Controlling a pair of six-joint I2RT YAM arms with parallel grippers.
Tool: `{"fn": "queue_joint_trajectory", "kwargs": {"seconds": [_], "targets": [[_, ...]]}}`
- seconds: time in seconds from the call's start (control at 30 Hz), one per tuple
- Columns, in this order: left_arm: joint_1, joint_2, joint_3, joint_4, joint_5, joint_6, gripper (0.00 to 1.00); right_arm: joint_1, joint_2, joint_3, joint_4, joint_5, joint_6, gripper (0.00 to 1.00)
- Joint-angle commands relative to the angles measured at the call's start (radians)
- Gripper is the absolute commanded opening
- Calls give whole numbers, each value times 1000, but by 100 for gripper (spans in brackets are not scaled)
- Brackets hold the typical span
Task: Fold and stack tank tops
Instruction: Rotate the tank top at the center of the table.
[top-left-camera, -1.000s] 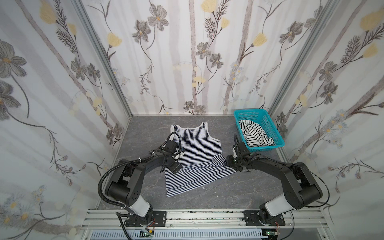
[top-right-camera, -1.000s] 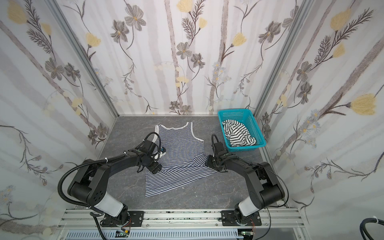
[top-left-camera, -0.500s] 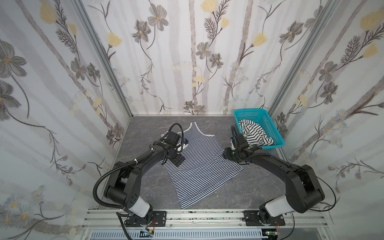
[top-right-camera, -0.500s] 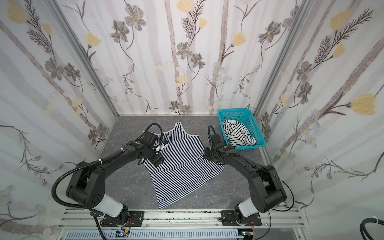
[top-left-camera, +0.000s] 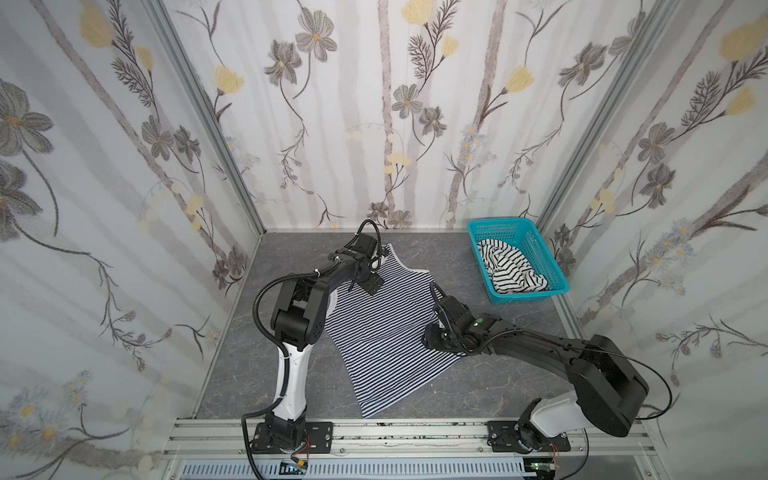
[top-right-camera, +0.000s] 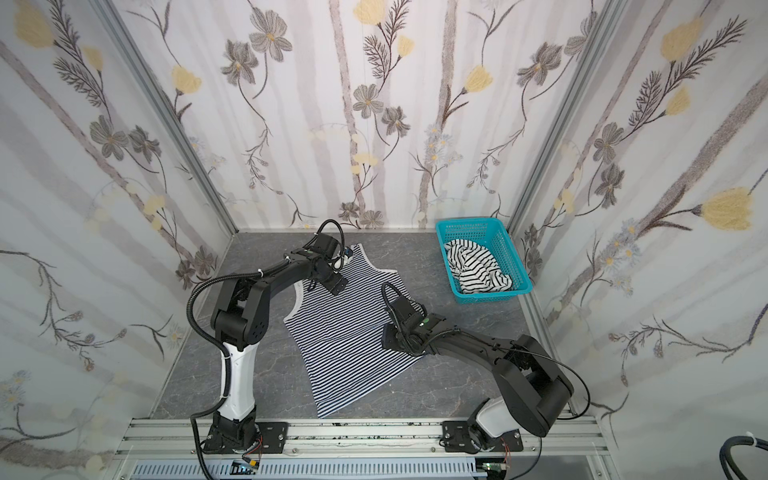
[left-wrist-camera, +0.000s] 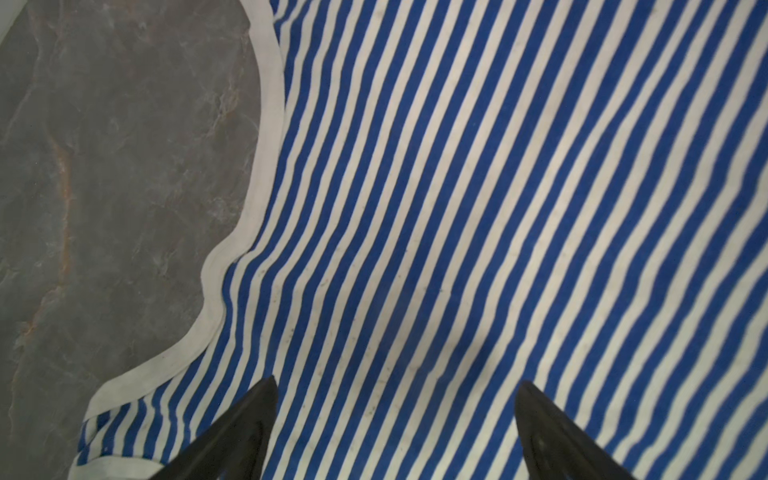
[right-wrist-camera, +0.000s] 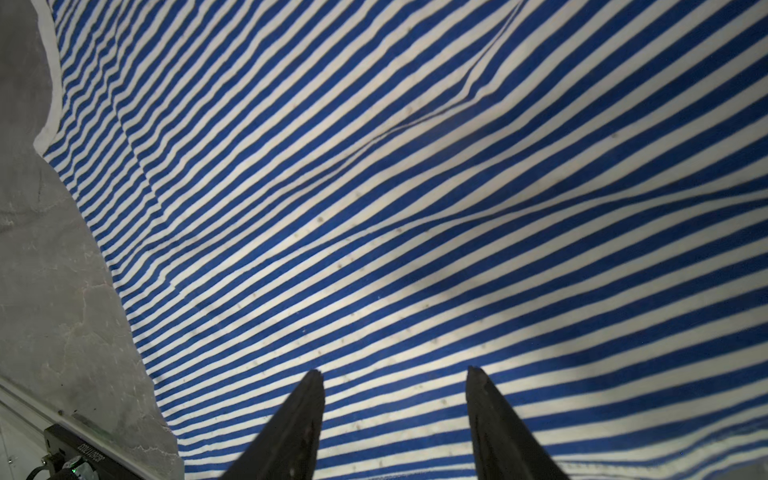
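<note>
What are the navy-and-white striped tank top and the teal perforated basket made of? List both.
Navy-and-white striped tank top: soft matte knit, probably cotton jersey; it ripples and creases, white bound edging. Teal perforated basket: likely moulded plastic; rigid gridded walls, even colour.

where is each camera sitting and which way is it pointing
Top views: high above the arm bases, looking down and forward at the table, navy striped top and basket; left arm and right arm show whole.
Left wrist: on the left arm, looking down at the top's white-trimmed edge; left gripper shows, open.
Right wrist: on the right arm, looking down at the stripes; right gripper shows, open.
Shared: both wrist views show the same top and grey table.
</note>
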Motion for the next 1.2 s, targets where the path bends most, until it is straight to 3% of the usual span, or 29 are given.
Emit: {"fn": "queue_joint_trajectory", "kwargs": {"seconds": [0.0, 0.3, 0.6, 0.9, 1.17], "targets": [[6, 23, 23, -11, -32, 7, 91, 13, 27, -18, 78, -7, 44, 57], [43, 18, -7, -11, -111, 11, 91, -10, 80, -39, 99, -39, -2, 57], [106, -68, -153, -9, -136, -1, 91, -180, 105, -54, 89, -78, -108, 57], [108, -269, -410, -9, -50, -68, 92, -326, 240, 158, 42, -100, -184, 57], [97, -375, -544, -5, -14, -108, 94, -366, 437, 425, -39, -105, -231, 57]]}}
